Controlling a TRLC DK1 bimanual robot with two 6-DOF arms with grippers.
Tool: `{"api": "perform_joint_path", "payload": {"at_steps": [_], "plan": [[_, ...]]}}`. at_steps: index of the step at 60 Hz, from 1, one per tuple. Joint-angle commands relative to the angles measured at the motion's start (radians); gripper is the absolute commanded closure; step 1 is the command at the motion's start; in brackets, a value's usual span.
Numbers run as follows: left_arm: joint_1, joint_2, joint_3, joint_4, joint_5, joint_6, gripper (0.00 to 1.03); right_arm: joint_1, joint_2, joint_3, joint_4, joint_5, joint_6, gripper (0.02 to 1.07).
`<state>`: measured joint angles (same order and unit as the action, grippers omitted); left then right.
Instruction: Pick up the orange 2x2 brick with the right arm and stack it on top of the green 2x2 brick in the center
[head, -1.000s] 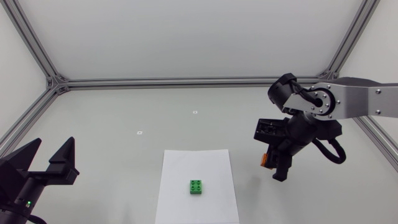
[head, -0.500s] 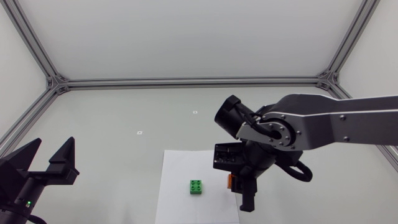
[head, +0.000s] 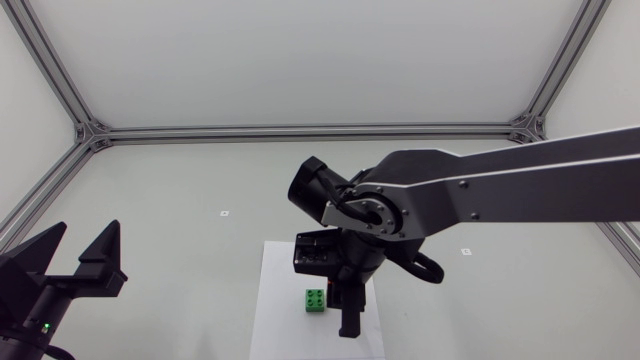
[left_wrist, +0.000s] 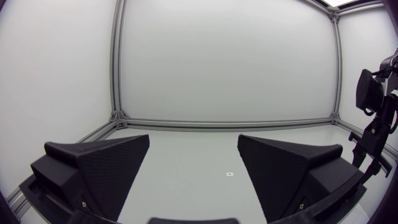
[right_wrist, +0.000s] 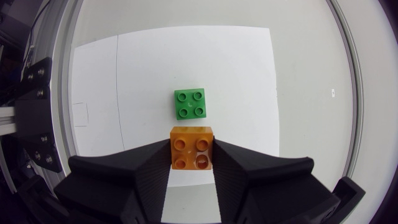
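Note:
In the right wrist view the orange 2x2 brick (right_wrist: 192, 147) sits studs-up between the black fingers of my right gripper (right_wrist: 192, 157), which is shut on it. The green 2x2 brick (right_wrist: 190, 103) lies just ahead of it on a white sheet (right_wrist: 236, 74). Seen from the head view, my right arm comes in from the right and its gripper (head: 346, 312) hangs beside the green brick (head: 316, 300), on that brick's right; the arm hides the orange brick there. My left gripper (head: 85, 265) rests open and empty at the near left (left_wrist: 193, 177).
The white sheet (head: 280, 320) lies at the table's near centre. Small markers (head: 225, 213) dot the grey tabletop. An aluminium frame (head: 300, 131) runs along the back and sides.
My right arm has swung from the right side of the table leftward to the sheet, carrying the orange brick up to the green brick. The left arm has not moved.

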<state>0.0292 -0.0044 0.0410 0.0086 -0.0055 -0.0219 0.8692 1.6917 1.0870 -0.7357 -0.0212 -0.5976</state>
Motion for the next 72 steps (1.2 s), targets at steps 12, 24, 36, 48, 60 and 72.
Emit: {"api": "perform_joint_path", "payload": {"at_steps": [12,24,36,48,60,72], "plan": [[0.005,-0.008,-0.041,-0.015,0.004,0.013,0.04,0.033,0.079,0.077,-0.008,0.007,-0.007,1.01],[0.005,-0.008,-0.041,-0.015,0.004,0.013,0.04,0.040,0.118,0.131,-0.033,0.007,-0.028,1.01],[0.005,-0.008,-0.041,-0.015,0.004,0.013,0.04,0.054,0.152,0.162,-0.057,0.007,-0.031,1.01],[0.005,-0.008,-0.041,-0.013,0.004,0.013,0.04,0.056,0.175,0.171,-0.067,0.007,-0.034,1.01],[0.005,-0.008,-0.041,-0.015,0.004,0.013,0.04,0.056,0.191,0.175,-0.068,0.006,-0.033,1.01],[0.005,-0.008,-0.041,-0.013,0.004,0.013,0.04,0.056,0.206,0.182,-0.064,0.006,-0.033,1.01]]}}
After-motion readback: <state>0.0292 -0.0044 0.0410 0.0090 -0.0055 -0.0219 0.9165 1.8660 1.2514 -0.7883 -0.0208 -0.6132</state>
